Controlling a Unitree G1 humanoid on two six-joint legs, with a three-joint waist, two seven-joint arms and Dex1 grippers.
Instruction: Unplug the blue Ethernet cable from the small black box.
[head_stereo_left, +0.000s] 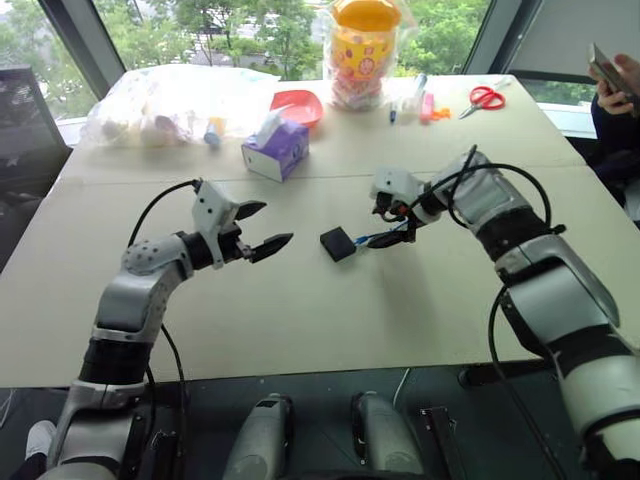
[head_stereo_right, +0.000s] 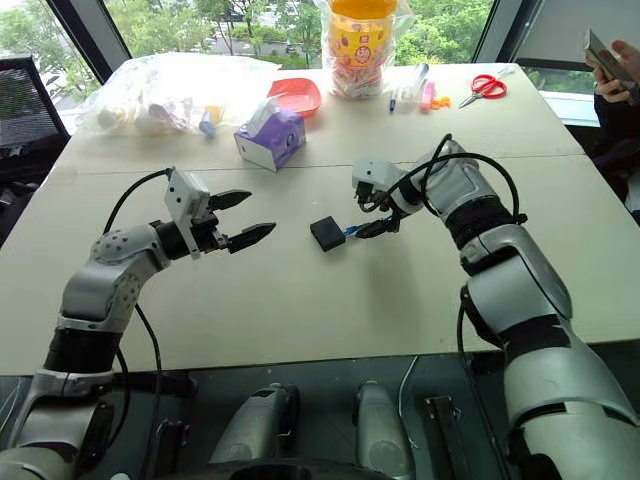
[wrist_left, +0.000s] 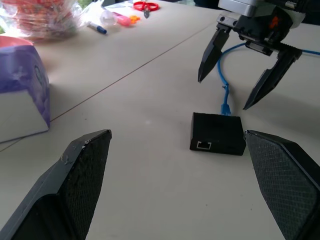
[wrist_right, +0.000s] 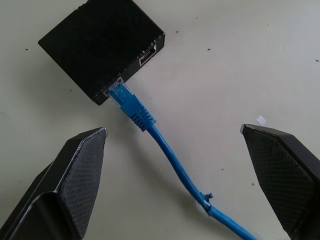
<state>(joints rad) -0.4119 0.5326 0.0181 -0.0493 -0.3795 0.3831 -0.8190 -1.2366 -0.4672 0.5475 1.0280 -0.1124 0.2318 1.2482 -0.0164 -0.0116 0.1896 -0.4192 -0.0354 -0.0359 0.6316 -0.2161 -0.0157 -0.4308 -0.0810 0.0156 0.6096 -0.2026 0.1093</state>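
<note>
Beige tabletop by a window, greenery beyond the glass.

Near mid-table: small black box (wrist_right: 100, 47), flat, matte, lying on bare surface. Blue Ethernet cable (wrist_right: 165, 145) still plugged into one side face, clear plug seated in the port, ribbed blue boot just outside it. Second port, empty, on the same face. Cable trailing away from the box toward the robot's right, with a small nick or kink in the sheath partway along.

Handling, as a judgement: box probably light plastic, smooth, likely to slide or lift with any pull on the cord. Cable thin, limp, no good for pushing; sheath already scuffed, so not the place to tug. Best hold: the boot just behind the plug, stiffest part, close to the latch tab. Latch likely brittle; straight pull along the port axis, not a sideways wrench. Box wanting a pinch across its two free sides to stay put.

Right gripper (wrist_left: 247, 75) poised above the cable, tilted down, fingers spread wide to either side of the cord, touching nothing. Left gripper (head_stereo_left: 262, 228) level, on the box's other side, a little apart, jaws likewise wide, empty.

Farther out: purple tissue box (head_stereo_left: 277, 148), red bowl (head_stereo_left: 298, 104), bagged jar of sweets (head_stereo_left: 361, 48), red scissors (head_stereo_left: 486, 98), clear plastic bag (head_stereo_left: 170, 105). Person's hand with a phone at the far right edge.
</note>
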